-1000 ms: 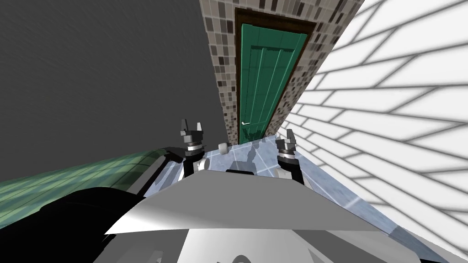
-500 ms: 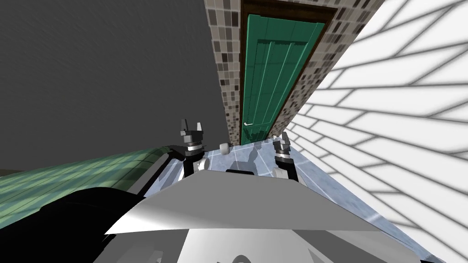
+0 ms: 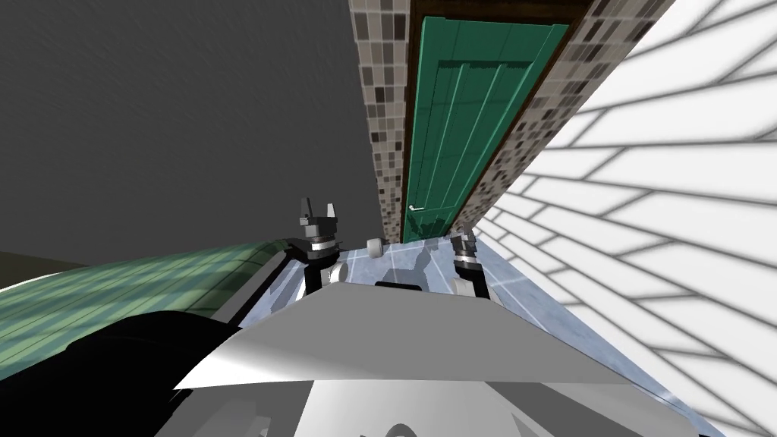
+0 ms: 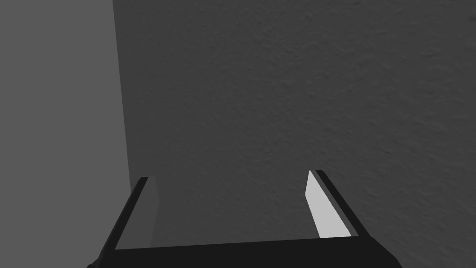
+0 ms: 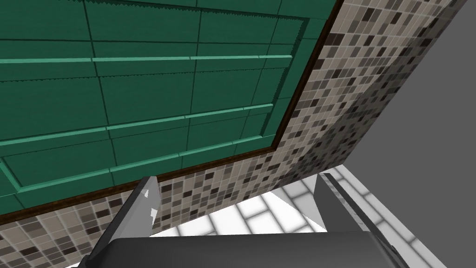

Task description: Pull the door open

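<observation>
A green panelled door (image 3: pixel 470 121) sits in a dark brown frame (image 3: pixel 407 114) set in a mosaic-tiled wall (image 3: pixel 383 129). Its small pale lever handle (image 3: pixel 416 209) is low on the door's left side. My right gripper (image 3: pixel 460 237) hangs short of the door, below and to the right of the handle, touching nothing. In the right wrist view its fingers (image 5: pixel 148 204) stand open, pointing at the door panels (image 5: pixel 139 93) and the tiled wall (image 5: pixel 297 139). My left gripper (image 3: pixel 318 206) is raised further left, open, and faces a dark grey wall (image 4: pixel 279 93).
A white brick-patterned wall (image 3: pixel 652 197) runs close along the right. The dark grey wall (image 3: pixel 174 114) closes the left side. A green tiled surface (image 3: pixel 114 284) lies low on the left. Pale blue floor tiles (image 3: pixel 508 269) lead to the door.
I have moved closer to the door: it looks larger and has shifted right in the head view. My right gripper has drifted left and lower, toward my chest. The left arm is unchanged.
</observation>
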`<state>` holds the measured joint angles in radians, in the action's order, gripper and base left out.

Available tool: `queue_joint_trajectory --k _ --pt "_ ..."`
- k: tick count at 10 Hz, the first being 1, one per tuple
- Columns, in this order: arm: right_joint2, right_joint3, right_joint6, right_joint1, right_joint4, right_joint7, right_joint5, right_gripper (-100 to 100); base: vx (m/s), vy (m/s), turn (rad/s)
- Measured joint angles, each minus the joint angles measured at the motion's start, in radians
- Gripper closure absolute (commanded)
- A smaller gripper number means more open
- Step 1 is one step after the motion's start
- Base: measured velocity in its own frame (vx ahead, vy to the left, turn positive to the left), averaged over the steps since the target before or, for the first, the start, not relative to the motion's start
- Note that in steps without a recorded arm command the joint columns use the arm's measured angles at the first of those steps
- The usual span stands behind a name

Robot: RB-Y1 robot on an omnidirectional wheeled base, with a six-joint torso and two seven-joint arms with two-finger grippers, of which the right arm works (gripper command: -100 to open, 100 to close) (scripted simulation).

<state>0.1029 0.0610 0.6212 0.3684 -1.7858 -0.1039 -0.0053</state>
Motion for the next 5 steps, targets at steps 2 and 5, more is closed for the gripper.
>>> queue_joint_trajectory --k 2,5 --pt "0.009 0.004 0.018 -0.022 0.061 -0.004 -0.005 -100 0.064 -0.019 0.121" --pt "0.020 0.010 0.026 -0.046 0.129 -0.009 -0.012 -100 0.052 -0.011 0.093"
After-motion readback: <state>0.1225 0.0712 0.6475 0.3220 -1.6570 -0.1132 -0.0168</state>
